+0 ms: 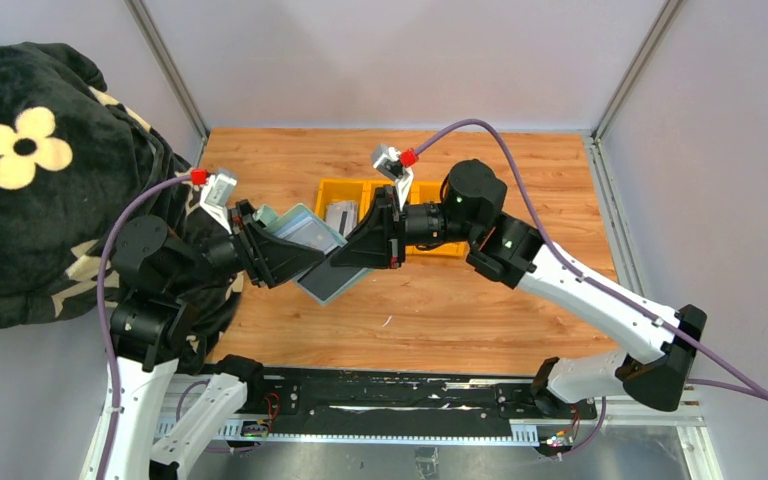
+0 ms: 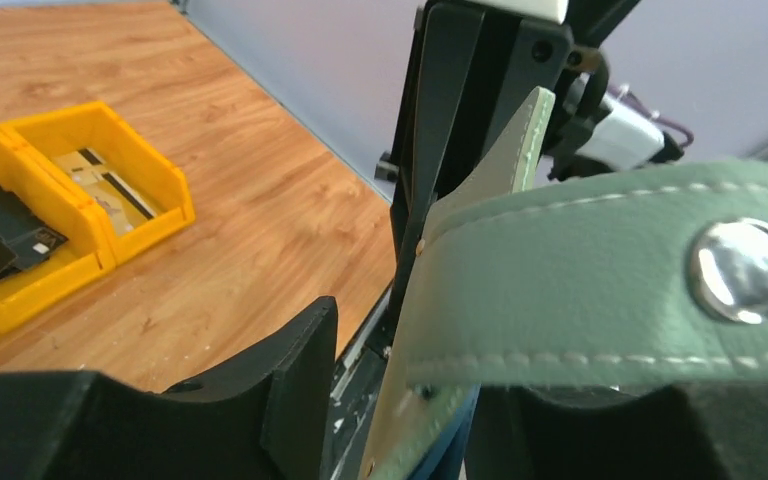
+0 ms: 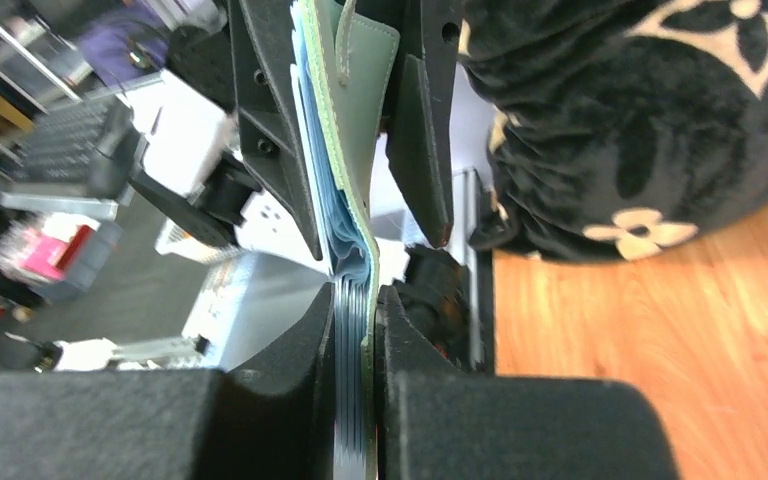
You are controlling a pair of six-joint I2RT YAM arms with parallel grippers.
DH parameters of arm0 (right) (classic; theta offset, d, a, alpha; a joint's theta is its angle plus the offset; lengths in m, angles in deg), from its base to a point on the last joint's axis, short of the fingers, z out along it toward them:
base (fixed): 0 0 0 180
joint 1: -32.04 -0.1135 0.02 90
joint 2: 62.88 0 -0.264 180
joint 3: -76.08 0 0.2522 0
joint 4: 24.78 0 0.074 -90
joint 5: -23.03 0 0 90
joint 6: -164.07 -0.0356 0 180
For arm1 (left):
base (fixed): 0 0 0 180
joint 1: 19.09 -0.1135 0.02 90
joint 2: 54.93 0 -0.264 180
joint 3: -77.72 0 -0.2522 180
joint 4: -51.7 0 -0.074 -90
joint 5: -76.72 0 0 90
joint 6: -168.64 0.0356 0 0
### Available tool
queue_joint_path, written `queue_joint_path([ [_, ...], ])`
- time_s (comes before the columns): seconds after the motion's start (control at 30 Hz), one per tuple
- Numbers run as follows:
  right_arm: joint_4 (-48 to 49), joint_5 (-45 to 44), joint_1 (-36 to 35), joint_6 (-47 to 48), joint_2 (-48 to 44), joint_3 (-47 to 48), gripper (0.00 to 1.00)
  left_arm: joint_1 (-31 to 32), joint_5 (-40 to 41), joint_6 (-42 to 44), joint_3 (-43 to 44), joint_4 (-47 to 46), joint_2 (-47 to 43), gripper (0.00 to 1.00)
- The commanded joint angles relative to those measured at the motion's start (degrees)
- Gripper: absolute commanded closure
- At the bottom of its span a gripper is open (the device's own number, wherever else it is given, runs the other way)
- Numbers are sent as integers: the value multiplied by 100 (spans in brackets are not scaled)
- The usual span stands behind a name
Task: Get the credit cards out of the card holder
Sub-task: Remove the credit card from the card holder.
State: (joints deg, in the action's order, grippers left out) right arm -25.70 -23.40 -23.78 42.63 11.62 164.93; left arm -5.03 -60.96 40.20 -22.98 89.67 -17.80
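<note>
— At the centre of the overhead view, what is seen?
— The card holder is held up off the wooden table. It is spread open and tilted between the two arms, which meet there from left and right.
— How is it gripped?
— Its edge, at bottom centre of the right wrist view, is pinched by the right gripper. Both fingers are pressed flat against the green cover and the stack of pale blue pockets.
— And the left gripper?
— Its jaws are spread. In the upper part of the right wrist view the holder is flanked by them. A gap is seen between the cover and the finger on the right of the frame, while the one on the left lies close against the pockets. Whether contact is made there cannot be told.
— What is shown in the left wrist view?
— The snap tab is seen across the right half of the frame, with its metal stud near the right edge.
— What is held in the yellow tray?
— A black card and a beige card are laid in neighbouring compartments, at the left of that view. A grey card is seen from above in the tray's left compartment. Whether any card is tucked in the holder's pockets cannot be told.
— Anything else?
— A black plush cloth with a pale flower is heaped at the upper left of the overhead view.
</note>
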Motion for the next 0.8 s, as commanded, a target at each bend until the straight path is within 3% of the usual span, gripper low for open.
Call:
queue_joint_path([
  [0.0,-2960,461,-1,1747,11,705,100,22,-774,714,136,501,250,51],
  [0.2,-4141,290,9,2384,237,1399,100,17,-1158,1371,237,1139,299,55],
  [0.33,-4372,282,10,2473,278,1612,100,17,-1133,1916,217,1552,253,61],
  [0.53,-4436,482,9,2577,250,1737,100,17,-1739,2004,-23,1628,175,68],
  [0.77,-4623,807,9,2816,413,1964,100,17,-2326,1797,-10,1639,189,69],
])
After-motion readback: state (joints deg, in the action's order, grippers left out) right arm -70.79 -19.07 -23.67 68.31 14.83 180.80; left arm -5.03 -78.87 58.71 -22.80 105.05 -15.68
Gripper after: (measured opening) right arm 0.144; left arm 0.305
